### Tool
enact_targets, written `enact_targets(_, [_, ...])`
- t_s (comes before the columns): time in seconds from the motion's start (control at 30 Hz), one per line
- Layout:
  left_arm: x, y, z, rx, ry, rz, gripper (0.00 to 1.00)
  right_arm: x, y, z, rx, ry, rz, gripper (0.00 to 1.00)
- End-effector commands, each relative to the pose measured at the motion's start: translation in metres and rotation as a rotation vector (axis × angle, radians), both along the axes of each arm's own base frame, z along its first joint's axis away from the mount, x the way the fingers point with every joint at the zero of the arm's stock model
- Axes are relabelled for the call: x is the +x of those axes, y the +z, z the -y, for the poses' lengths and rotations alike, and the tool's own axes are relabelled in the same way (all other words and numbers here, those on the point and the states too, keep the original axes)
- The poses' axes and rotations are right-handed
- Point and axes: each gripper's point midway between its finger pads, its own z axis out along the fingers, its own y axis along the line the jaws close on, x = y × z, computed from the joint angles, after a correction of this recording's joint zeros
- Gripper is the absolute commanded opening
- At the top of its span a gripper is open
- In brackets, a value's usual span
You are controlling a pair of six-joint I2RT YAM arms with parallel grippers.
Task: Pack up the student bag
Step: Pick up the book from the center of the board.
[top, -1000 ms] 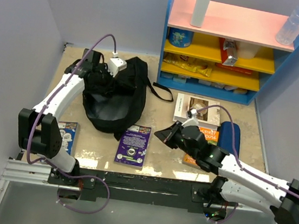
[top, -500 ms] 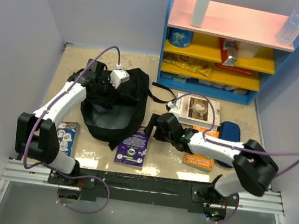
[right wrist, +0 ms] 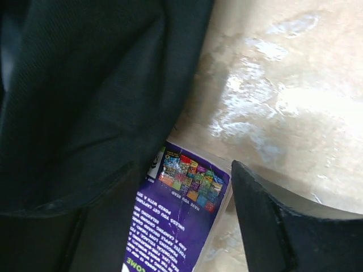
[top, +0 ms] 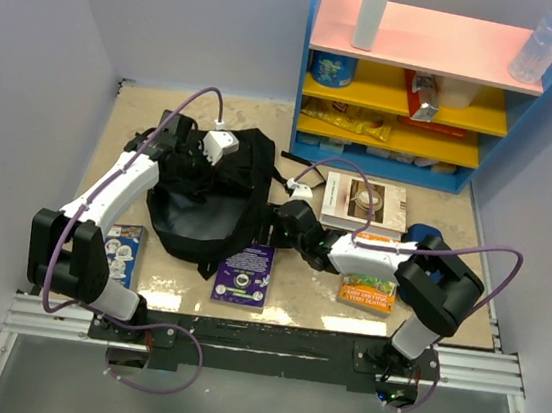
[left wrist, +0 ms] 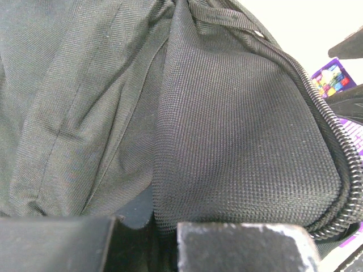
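Observation:
The student bag [top: 211,199] lies as a black heap at the table's back left. My left gripper [top: 190,152] is shut on the fabric of the bag's upper rim; in the left wrist view the cloth [left wrist: 227,130] is pinched between the jaws [left wrist: 150,232], beside the zipper [left wrist: 337,158]. My right gripper [top: 274,224] stands open at the bag's right edge. In the right wrist view its jaws [right wrist: 184,170] straddle the top corner of a purple book [right wrist: 176,232], with the bag [right wrist: 85,85] draped against the left finger. The same purple book [top: 245,273] lies in front of the bag.
A small book [top: 122,253] lies by the left arm's base. To the right lie a white book [top: 362,203], an orange book [top: 366,294] and a dark-blue pencil case [top: 424,233], partly hidden by the right arm. A blue shelf unit [top: 411,92] stands at the back right.
My right arm has swung left from the books to the bag's right edge, and its jaws have gone from shut to open. The left gripper has shifted slightly with the bag's rim.

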Motion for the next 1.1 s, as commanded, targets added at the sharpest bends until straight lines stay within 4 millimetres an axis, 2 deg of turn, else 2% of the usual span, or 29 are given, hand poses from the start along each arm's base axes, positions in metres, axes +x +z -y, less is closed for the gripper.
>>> enact_targets(0.0, [0.006,0.021,0.000,-0.008,-0.010,0.082,0.00,-0.001,0.010,-0.021,0.075,0.076,0.017,0.65])
enact_targets(0.1, [0.006,0.022,0.000,-0.004,-0.012,0.089,0.00,-0.006,0.015,-0.025,0.114,0.094,0.002,0.59])
enact_targets(0.33, [0.007,0.026,-0.001,-0.004,-0.011,0.096,0.00,-0.034,0.018,-0.029,0.184,0.179,-0.052,0.48])
enact_targets(0.37, [0.007,0.026,0.000,-0.005,-0.012,0.096,0.00,-0.043,0.019,-0.033,0.204,0.222,-0.070,0.46])
enact_targets(0.5, [0.007,0.026,0.000,-0.006,-0.014,0.096,0.00,-0.065,0.013,-0.035,0.242,0.302,-0.118,0.47])
enact_targets(0.63, [0.008,0.025,0.000,-0.006,-0.013,0.094,0.00,-0.077,0.012,-0.041,0.301,0.352,-0.144,0.47])
enact_targets(0.77, [0.009,0.026,0.001,-0.009,-0.014,0.094,0.00,-0.083,0.001,-0.042,0.317,0.347,-0.194,0.46])
enact_targets(0.8, [0.009,0.026,0.001,-0.009,-0.014,0.094,0.00,-0.083,-0.001,-0.041,0.319,0.340,-0.199,0.44])
enact_targets(0.83, [0.009,0.027,0.001,-0.009,-0.012,0.095,0.00,-0.083,-0.003,-0.041,0.321,0.333,-0.206,0.29])
enact_targets(0.93, [0.009,0.028,0.001,-0.011,-0.013,0.095,0.00,-0.080,-0.006,-0.038,0.311,0.293,-0.219,0.00])
enact_targets(1.03, [0.012,0.032,0.001,-0.010,-0.008,0.104,0.00,-0.071,0.013,-0.034,0.307,0.256,-0.192,0.00])
enact_targets(1.07, [0.016,0.036,0.002,-0.012,-0.008,0.114,0.00,-0.064,0.030,-0.035,0.320,0.256,-0.159,0.00])
